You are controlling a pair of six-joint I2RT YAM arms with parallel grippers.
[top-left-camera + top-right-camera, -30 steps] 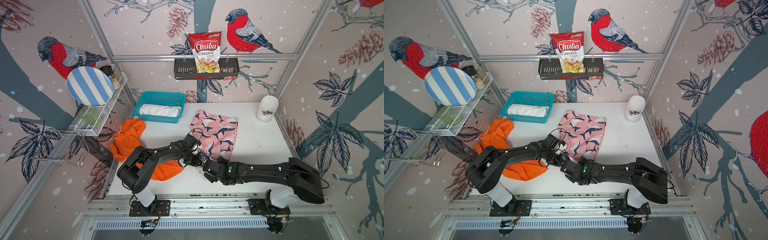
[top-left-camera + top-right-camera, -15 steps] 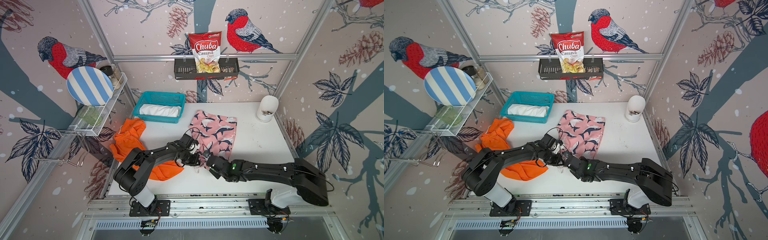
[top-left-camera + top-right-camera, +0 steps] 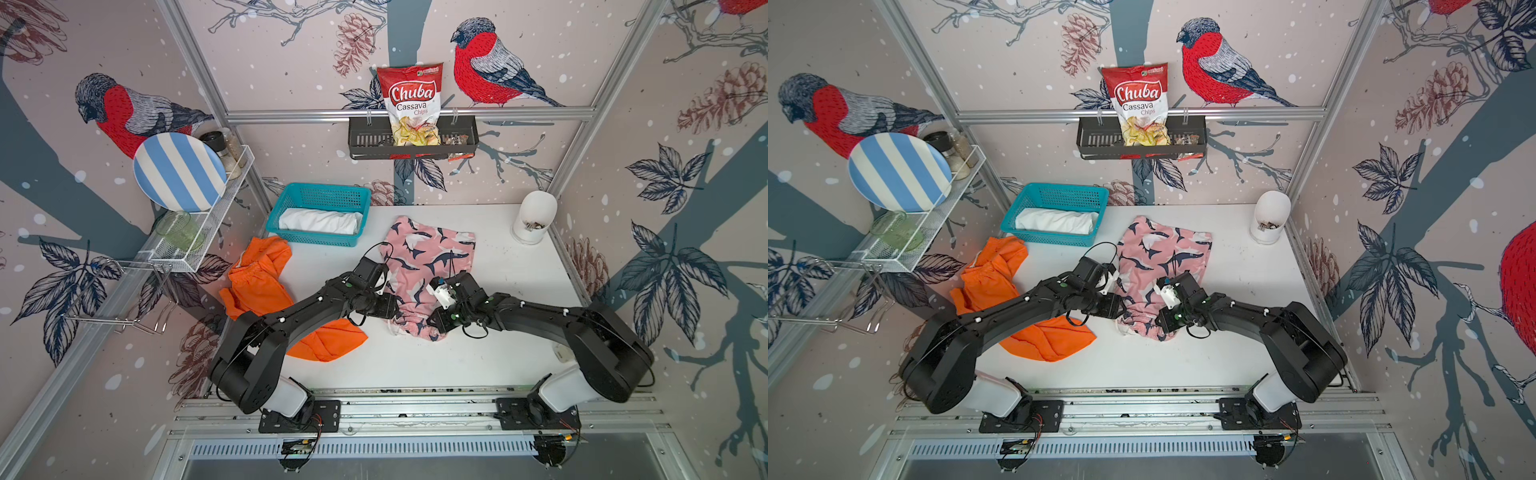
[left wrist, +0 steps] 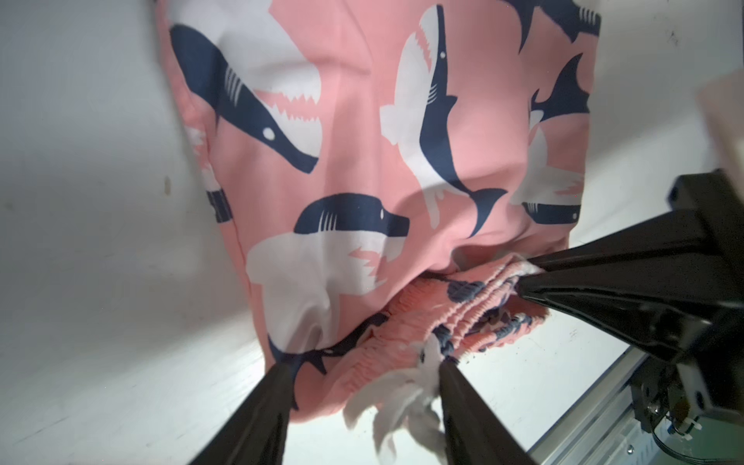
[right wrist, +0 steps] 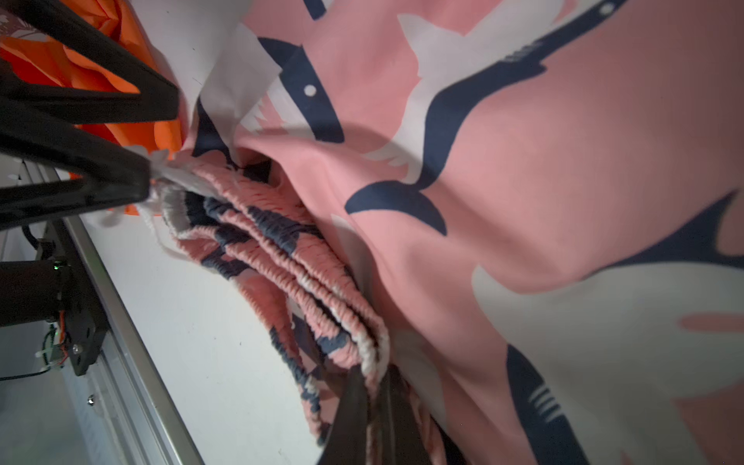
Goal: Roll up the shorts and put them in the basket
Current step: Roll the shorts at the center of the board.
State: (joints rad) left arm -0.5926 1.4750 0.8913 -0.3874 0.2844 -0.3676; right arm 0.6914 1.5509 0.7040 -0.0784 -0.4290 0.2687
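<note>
Right claw (image 5: 372,382) has clamped the shark shorts (image 3: 432,257); left claw (image 4: 362,366) has opened.

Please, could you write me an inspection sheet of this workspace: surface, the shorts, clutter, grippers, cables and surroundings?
Surface: white table, a few small dark specks.
Job's things: pink shorts spread mid-table, waistband bunched at the near end; orange shorts crumpled on the left side, partly under the left arm; white shorts in the basket.
Clutter: white pot in the far right corner.
Grippers: left gripper open, a finger on each side of the waistband; right gripper shut on the waistband.
Cables: thin black cables loop at both wrists above the pink shorts; no snag seen.
Surroundings: chips bag in a black rack; striped plate and glass on a side shelf.
</note>
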